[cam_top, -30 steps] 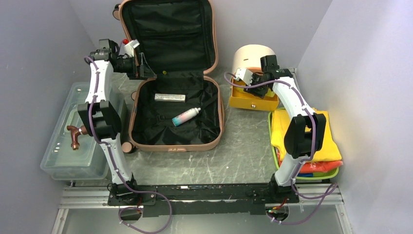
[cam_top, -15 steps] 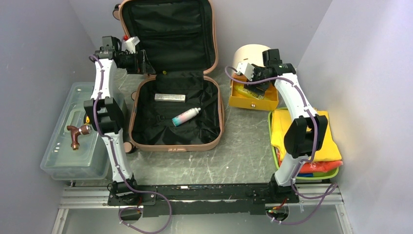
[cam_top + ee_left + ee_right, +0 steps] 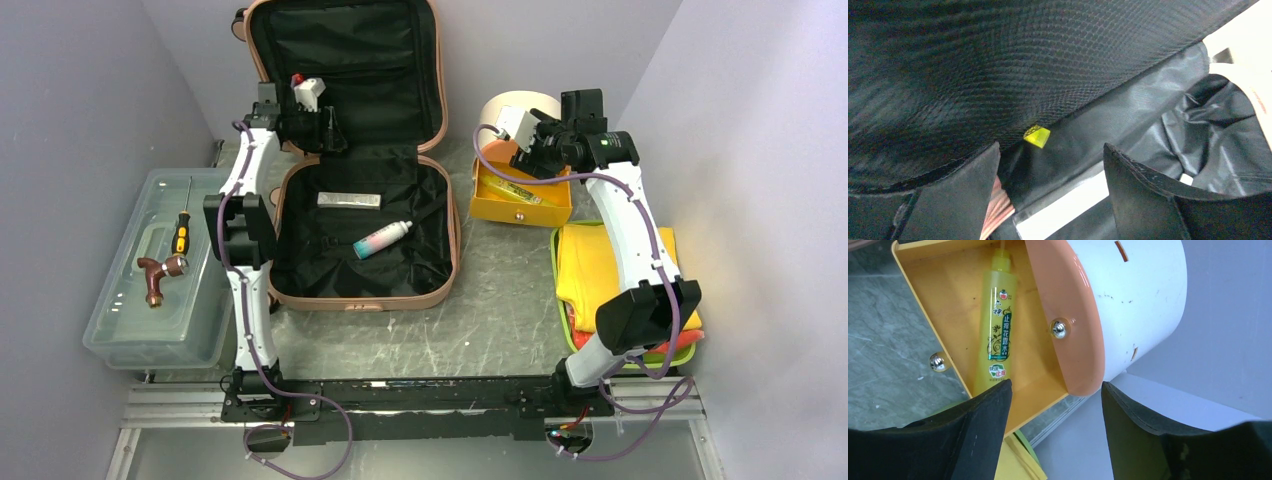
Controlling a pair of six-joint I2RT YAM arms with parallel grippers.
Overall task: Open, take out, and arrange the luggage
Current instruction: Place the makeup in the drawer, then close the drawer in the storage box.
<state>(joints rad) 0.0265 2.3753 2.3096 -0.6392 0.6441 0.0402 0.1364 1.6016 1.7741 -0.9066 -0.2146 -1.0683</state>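
Salmon-pink luggage (image 3: pixel 362 299) open mid-surface | silver packet (image 3: pixel 349 200), spray bottle (image 3: pixel 381 240) inside, left to take out | yellow tube (image 3: pixel 996 325) in drawer (image 3: pixel 948 315) | left fingers (image 3: pixel 958 200) spread, empty, at lid lining (image 3: pixel 998 60) | right fingers (image 3: pixel 978 430) spread, empty, above drawer

- Luggage (image 3: pixel 360 299): salmon-pink hard shell, black lining, lying open.
- Base flat near counter's far edge, left of centre; lid (image 3: pixel 340 60) standing upright behind it.
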